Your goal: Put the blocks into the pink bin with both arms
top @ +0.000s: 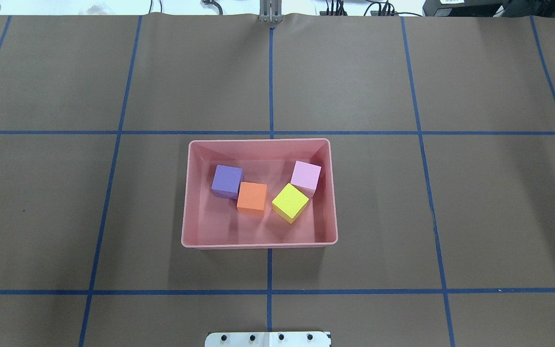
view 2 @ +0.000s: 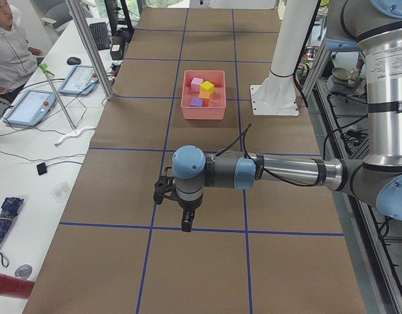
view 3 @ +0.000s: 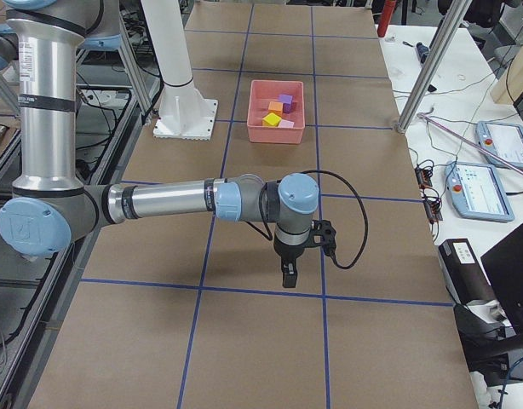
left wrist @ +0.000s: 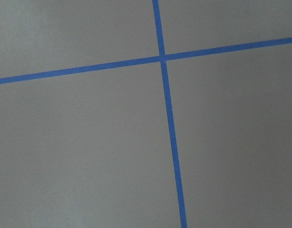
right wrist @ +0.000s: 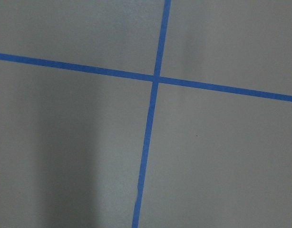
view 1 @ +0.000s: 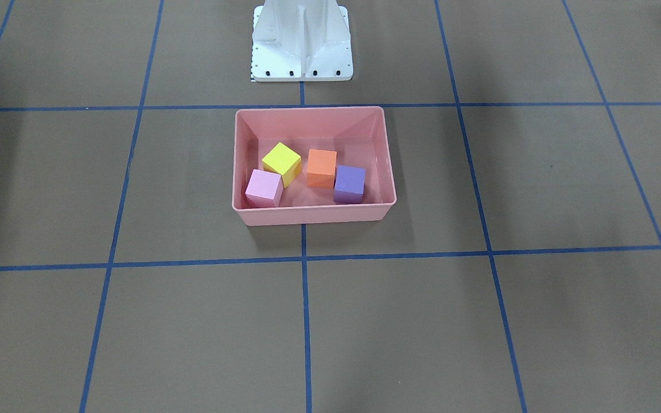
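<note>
Four blocks, one of each colour, lie on the floor of the one pink bin [top: 188,193]: a purple block [top: 227,180] and an orange block [top: 252,197] meet at a corner, and a yellow block [top: 290,202], turned diagonal to the walls, sits just beside a light pink block [top: 306,175]; whether these last two touch cannot be told. The orange and yellow blocks stand slightly apart. The bin rests on the brown table [top: 451,217], over one of its blue tape lines [top: 270,86], in front of the white pedestal [view 1: 302,46]. It lies well apart from both grippers, between them along the table. The left gripper [view 2: 186,224] hangs fingers-down from the outstretched left arm [view 2: 279,171] above the table's left end; the right gripper [view 3: 288,276] hangs likewise from the right arm [view 3: 168,203] above the right end. How far either gripper is open cannot be told from the side views, but both hold nothing. Each wrist camera shows one tape crossing beneath it. One operator [view 2: 8,46] sits at a side bench.
</note>
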